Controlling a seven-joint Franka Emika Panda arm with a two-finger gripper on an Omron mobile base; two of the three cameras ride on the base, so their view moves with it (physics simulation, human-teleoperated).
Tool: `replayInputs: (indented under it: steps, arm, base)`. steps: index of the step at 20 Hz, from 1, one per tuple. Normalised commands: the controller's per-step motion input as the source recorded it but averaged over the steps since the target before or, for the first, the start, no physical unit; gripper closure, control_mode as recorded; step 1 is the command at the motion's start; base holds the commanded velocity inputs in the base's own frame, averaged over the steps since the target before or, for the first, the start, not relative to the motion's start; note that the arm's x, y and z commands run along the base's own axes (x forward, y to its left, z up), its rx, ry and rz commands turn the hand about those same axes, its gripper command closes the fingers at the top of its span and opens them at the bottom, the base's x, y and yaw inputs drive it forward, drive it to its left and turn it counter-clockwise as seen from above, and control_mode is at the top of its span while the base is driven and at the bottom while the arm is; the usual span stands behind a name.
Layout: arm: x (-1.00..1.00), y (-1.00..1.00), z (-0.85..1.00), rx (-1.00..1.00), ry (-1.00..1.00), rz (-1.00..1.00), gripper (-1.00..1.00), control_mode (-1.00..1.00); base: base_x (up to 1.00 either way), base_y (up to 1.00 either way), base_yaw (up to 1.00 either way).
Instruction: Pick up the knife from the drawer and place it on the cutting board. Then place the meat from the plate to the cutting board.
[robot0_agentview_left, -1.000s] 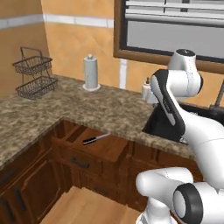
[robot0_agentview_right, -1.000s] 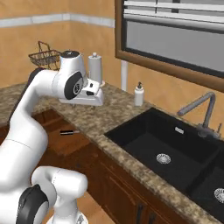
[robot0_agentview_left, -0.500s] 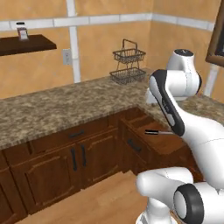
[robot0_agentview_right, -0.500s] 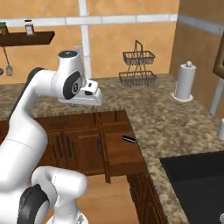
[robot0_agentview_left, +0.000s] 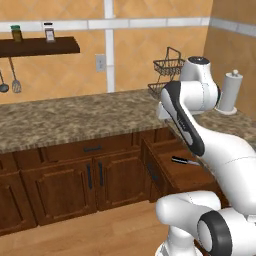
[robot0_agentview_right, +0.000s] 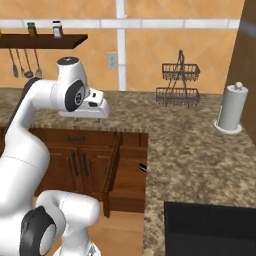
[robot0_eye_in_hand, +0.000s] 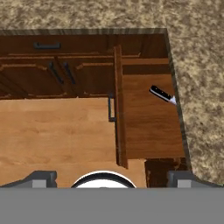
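black-handled knife (robot0_eye_in_hand: 160, 94) in open drawer (robot0_eye_in_hand: 151, 127)

- Light is even and bright in all three views, with no visible lamp or window and no glare.
- Below the gripper (robot0_eye_in_hand: 111, 177), the open drawer (robot0_eye_in_hand: 148, 120) is plainly lit; the cabinet fronts beyond its front panel look darker.
- The knife (robot0_eye_in_hand: 162, 95) inside the drawer reads crisp, with no distinct cast shadow.
- Rendering is slightly soft overall; no motion blur, and no bending at the edges.

Granite counter (robot0_agentview_left: 75, 117) (orange tiled wall (robot0_agentview_left: 135, 50))
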Motion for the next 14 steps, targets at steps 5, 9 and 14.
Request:
replayInputs:
  steps: [5,9,14]
  arm:
    - [0.0,0.0,0.0,0.0,0.0,0.0,-1.0,1.0]
    - [0.0,0.0,0.0,0.0,0.0,0.0,-1.0,1.0]
    - [0.0,0.0,0.0,0.0,0.0,0.0,-1.0,1.0]
  base:
    - [-0.19,-0.52,0.01]
    - [-0.36,0.0,0.05]
    - [-0.08,0.0,0.03]
